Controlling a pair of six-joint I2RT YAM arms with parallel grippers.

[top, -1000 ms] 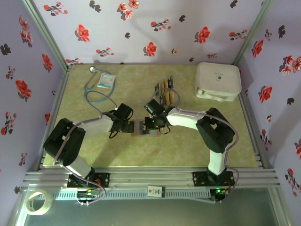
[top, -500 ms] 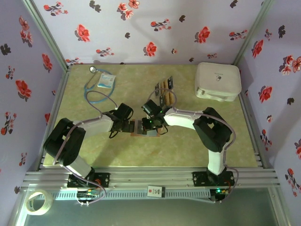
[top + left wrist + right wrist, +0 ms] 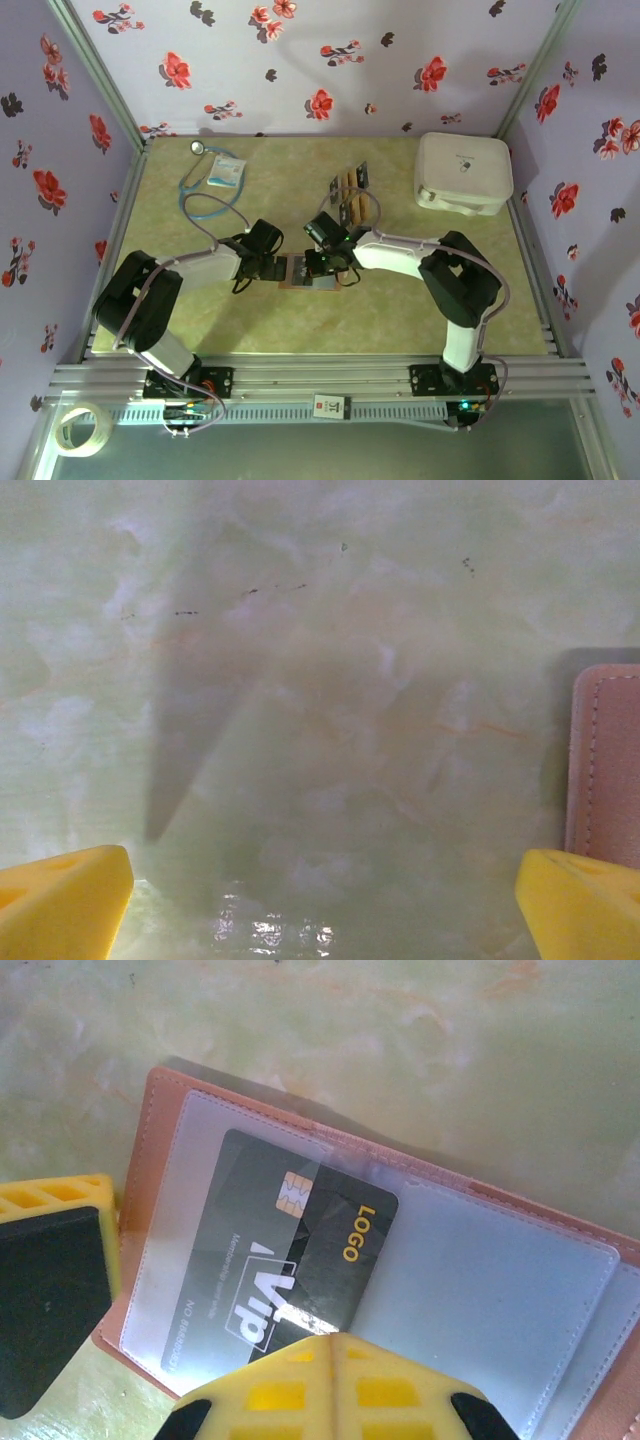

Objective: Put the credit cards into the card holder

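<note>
Right, green marbled table [image 3: 200, 310] first. A big white rounded zip case [image 3: 463, 172] sits shut at the far right, well apart from the action. A blue stethoscope [image 3: 205, 195] lies far left.

The reddish-brown leather card holder [image 3: 305, 272] lies open and flat at table centre, between both grippers. One black credit card marked "LOGO" and "VIP" [image 3: 290, 1260] sits at its clear plastic pocket [image 3: 480, 1270]. The card's left part is hazed under the film, the rest is darker, and I can't tell how deep it sits. The other dark and yellow-orange credit cards [image 3: 352, 195] are in a row just beyond it.

The right gripper [image 3: 200, 1340] is over the holder with its fingers apart and nothing pinched; one fingertip overlaps the card's near edge. The left gripper [image 3: 320, 910] is spread wide over bare table, with the holder's edge [image 3: 605, 760] by its right fingertip.
</note>
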